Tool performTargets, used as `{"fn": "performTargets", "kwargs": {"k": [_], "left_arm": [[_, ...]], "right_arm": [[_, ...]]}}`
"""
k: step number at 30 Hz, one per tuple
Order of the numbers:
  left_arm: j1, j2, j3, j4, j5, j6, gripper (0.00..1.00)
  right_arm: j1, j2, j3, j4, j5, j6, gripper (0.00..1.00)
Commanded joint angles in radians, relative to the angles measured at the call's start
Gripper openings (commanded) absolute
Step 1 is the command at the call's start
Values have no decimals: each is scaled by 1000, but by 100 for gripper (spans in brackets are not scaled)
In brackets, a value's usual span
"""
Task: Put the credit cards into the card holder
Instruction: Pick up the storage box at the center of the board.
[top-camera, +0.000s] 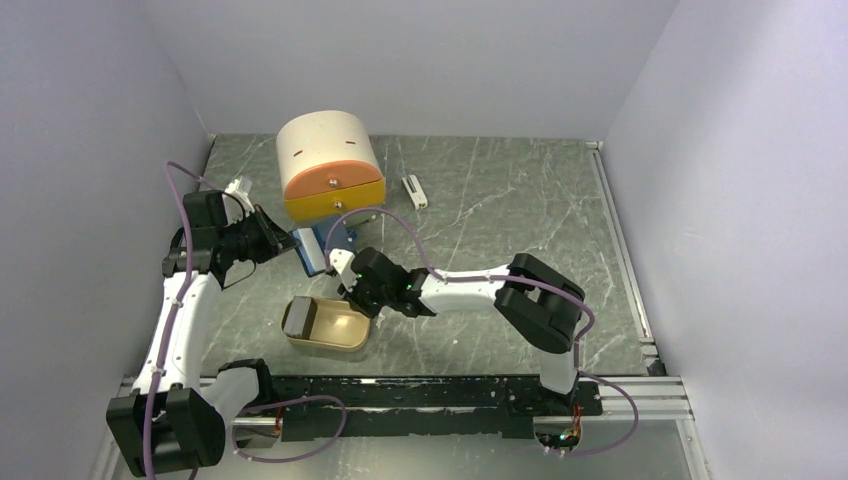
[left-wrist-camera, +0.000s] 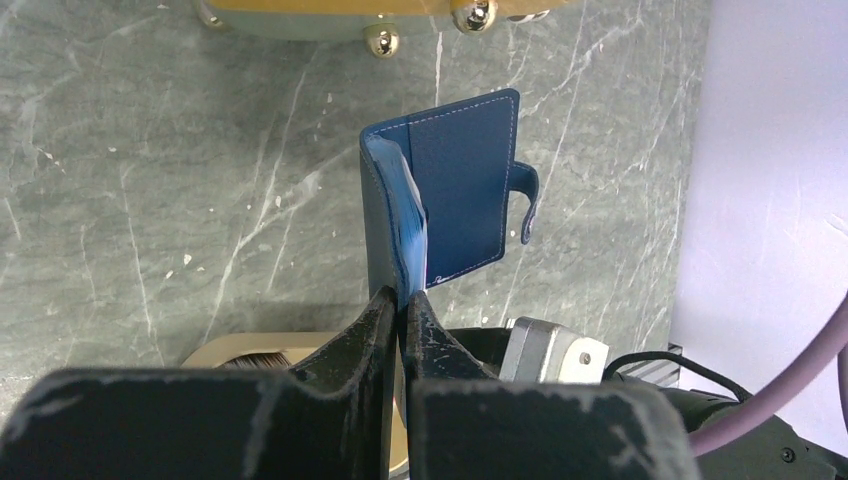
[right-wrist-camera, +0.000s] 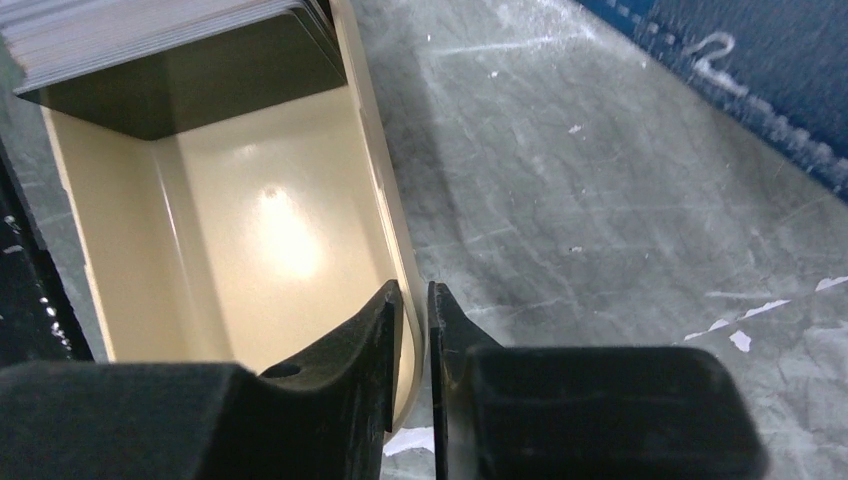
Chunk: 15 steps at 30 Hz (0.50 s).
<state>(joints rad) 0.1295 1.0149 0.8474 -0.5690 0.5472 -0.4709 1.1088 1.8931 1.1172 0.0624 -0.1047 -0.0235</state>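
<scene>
Left gripper (left-wrist-camera: 403, 300) is pressed tight on the bottom edge of the card holder (left-wrist-camera: 465, 180), which is held tilted and open in the air at 12 o'clock of the tan tin (right-wrist-camera: 250, 230). Right gripper (right-wrist-camera: 410, 300) nips the tin's rim, 1 finger inside and 1 outside. Credit cards (right-wrist-camera: 150, 40) sit stacked at the tin's 9 o'clock end in the top view. Step looks like steadying the tin: grip the wall squarely, don't tip it or spill the stack.

White arm links (top-camera: 176, 330) between black joints (top-camera: 540, 305), purple cables (top-camera: 184, 215) alongside, scuffed black fingers (left-wrist-camera: 368, 335).
</scene>
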Motion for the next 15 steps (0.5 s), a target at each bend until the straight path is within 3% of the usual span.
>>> {"fn": "performTargets", "kwargs": {"k": [1, 10, 15], "left_arm": [[10, -22, -5, 25, 54, 25, 9], [10, -29, 30, -5, 73, 69, 9], [10, -32, 26, 6, 86, 66, 9]], "right_arm": [[7, -38, -38, 9, 24, 16, 14], [7, -151, -112, -49, 65, 100, 1], [5, -222, -157, -134, 138, 145, 0]]}}
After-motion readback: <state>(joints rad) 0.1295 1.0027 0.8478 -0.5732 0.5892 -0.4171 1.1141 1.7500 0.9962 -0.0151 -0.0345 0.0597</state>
